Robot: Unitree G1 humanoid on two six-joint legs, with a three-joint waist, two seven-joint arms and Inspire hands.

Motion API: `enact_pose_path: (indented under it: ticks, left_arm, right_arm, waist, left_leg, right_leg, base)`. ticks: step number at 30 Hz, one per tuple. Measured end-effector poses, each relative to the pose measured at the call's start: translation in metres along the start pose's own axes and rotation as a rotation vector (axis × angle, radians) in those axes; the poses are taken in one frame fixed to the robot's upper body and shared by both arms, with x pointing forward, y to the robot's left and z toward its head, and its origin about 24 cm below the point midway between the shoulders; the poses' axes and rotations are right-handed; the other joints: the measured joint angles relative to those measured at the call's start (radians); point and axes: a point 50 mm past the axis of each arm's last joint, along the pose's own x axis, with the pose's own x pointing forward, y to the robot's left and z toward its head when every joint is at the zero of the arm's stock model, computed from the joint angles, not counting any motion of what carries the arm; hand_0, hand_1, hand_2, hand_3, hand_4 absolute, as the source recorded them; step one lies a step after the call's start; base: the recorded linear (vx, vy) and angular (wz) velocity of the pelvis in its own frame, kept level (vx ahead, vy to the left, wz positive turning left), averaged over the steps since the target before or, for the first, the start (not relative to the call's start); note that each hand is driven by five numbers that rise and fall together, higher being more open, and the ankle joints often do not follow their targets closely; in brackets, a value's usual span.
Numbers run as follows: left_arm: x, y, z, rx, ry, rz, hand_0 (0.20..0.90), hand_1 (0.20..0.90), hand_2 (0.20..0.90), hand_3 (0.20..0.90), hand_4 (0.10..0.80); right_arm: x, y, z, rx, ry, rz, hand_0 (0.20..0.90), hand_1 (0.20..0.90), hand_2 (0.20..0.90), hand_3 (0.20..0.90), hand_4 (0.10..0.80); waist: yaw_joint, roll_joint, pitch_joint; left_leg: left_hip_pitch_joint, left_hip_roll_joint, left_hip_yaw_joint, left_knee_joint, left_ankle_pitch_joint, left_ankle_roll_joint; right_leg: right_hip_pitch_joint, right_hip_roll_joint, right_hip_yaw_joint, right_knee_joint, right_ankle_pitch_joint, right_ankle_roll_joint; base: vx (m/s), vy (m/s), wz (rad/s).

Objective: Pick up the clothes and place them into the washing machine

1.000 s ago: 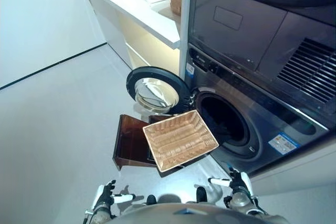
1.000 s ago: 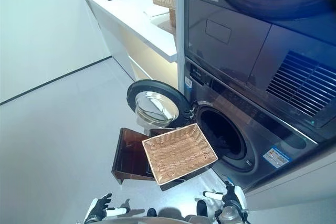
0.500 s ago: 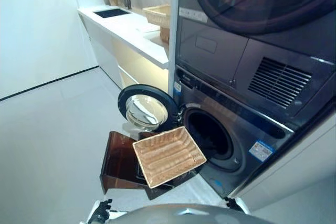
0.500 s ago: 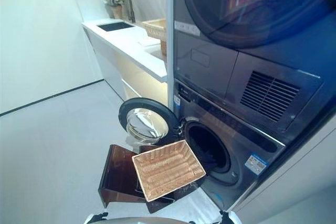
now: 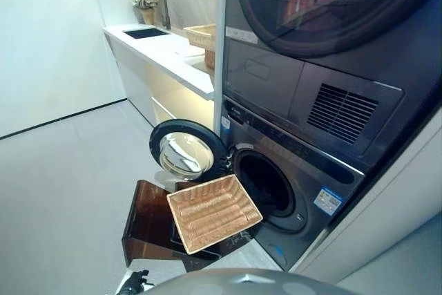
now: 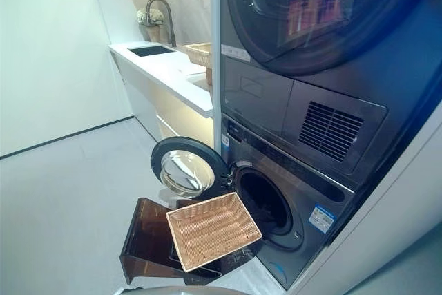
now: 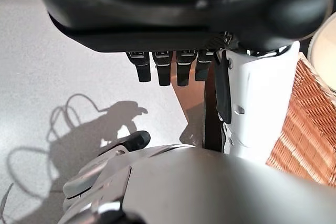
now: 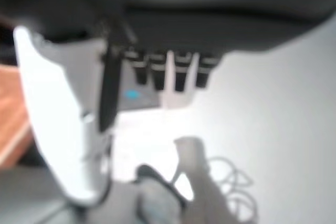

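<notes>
The shallow wicker basket [image 5: 213, 212] rests on the low dark brown box [image 5: 145, 229] in front of the washing machine and holds no clothes. The machine's round door [image 5: 185, 155] stands open to the left of the dark drum opening [image 5: 266, 186]; I cannot make out what lies inside. My left hand [image 5: 135, 282] hangs low beside my body, near the box. In the left wrist view its fingers [image 7: 168, 69] are relaxed and hold nothing. My right hand [image 8: 210, 14] hangs over the floor with its fingers [image 8: 178, 74] straight and empty.
A dryer [image 5: 324, 5] is stacked above the washing machine. A white counter [image 5: 166, 50] with a sink, a tap and a second wicker basket [image 5: 200, 34] runs along the back. Open grey floor [image 5: 62, 170] lies to the left.
The camera has tilted up, so the whole scene sits lower and more of the dryer shows. Both hands have slipped toward the bottom edge. Basket, box and door have not moved.
</notes>
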Motion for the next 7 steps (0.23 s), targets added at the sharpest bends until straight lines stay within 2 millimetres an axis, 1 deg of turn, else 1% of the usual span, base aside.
enact_pose_path:
  ticks: [1, 2, 3, 4, 5, 6, 7]
  left_arm:
    - [0.000, -0.003, 0.001, -0.002, -0.002, -0.008, 0.900, 0.900, 0.900, 0.900, 0.800]
    - [0.000, 0.000, 0.001, -0.002, -0.002, -0.004, 0.900, 0.900, 0.900, 0.900, 0.800]
    - [0.000, 0.002, -0.001, -0.001, 0.005, -0.001, 0.900, 0.900, 0.900, 0.900, 0.800]
    - [0.000, 0.006, -0.002, 0.001, 0.009, 0.007, 0.900, 0.900, 0.900, 0.900, 0.800]
    - [0.001, 0.006, -0.001, 0.001, 0.007, 0.007, 0.900, 0.900, 0.900, 0.900, 0.800]
    - [0.001, 0.001, 0.005, -0.007, -0.009, -0.004, 0.900, 0.900, 0.900, 0.900, 0.800]
    - [0.001, 0.002, 0.007, -0.011, -0.015, 0.000, 0.900, 0.900, 0.900, 0.900, 0.800]
  right_arm:
    - [-0.001, 0.003, 0.001, 0.000, -0.001, 0.009, 0.900, 0.900, 0.900, 0.900, 0.800]
    - [-0.001, 0.006, 0.003, -0.001, -0.005, 0.017, 0.900, 0.900, 0.900, 0.900, 0.800]
    - [-0.002, 0.010, 0.003, -0.003, -0.006, 0.032, 0.900, 0.900, 0.900, 0.900, 0.800]
    - [-0.003, 0.012, 0.004, -0.021, -0.011, 0.044, 0.900, 0.900, 0.900, 0.900, 0.800]
    - [-0.002, 0.011, 0.005, -0.030, -0.016, 0.043, 0.900, 0.900, 0.900, 0.900, 0.800]
    - [-0.001, 0.006, 0.007, -0.062, -0.029, 0.031, 0.900, 0.900, 0.900, 0.900, 0.800]
    - [0.000, 0.005, 0.012, -0.055, -0.040, 0.028, 0.900, 0.900, 0.900, 0.900, 0.800]
  waist:
    - [-0.001, 0.008, -0.001]
    - [-0.004, 0.001, 0.000]
    - [-0.009, -0.017, 0.001]
    - [-0.008, -0.020, -0.001]
    - [-0.009, -0.020, -0.001]
    - [0.008, 0.008, -0.001]
    - [0.010, 0.004, 0.016]
  left_leg:
    - [-0.005, 0.007, 0.001, 0.000, 0.002, 0.003]
    - [-0.003, 0.005, 0.000, 0.000, 0.002, 0.002]
    - [-0.003, 0.003, -0.001, 0.000, 0.003, -0.001]
    - [-0.008, 0.001, 0.002, 0.000, -0.011, -0.015]
    - [-0.010, 0.001, 0.002, 0.001, -0.015, -0.015]
    - [-0.037, 0.028, -0.001, 0.002, -0.017, -0.006]
    - [-0.038, 0.039, -0.004, 0.002, -0.005, -0.008]
  right_leg:
    - [0.005, 0.012, -0.005, 0.001, 0.004, 0.007]
    - [-0.001, 0.012, -0.003, 0.030, 0.000, 0.003]
    - [-0.013, 0.009, 0.001, 0.032, 0.000, -0.001]
    - [-0.011, 0.013, 0.002, 0.007, -0.004, -0.001]
    - [-0.011, 0.013, 0.002, -0.007, -0.005, 0.001]
    - [-0.009, 0.035, -0.006, -0.036, -0.013, 0.043]
    - [-0.027, 0.044, -0.001, 0.063, -0.033, 0.023]
  base:
    - [-0.007, 0.002, -0.12]
    - [-0.006, 0.003, -0.12]
    - [-0.004, 0.004, -0.10]
    - [-0.004, 0.010, -0.08]
    - [-0.004, 0.009, -0.06]
    - [0.000, 0.000, 0.00]
    - [0.000, 0.000, 0.00]
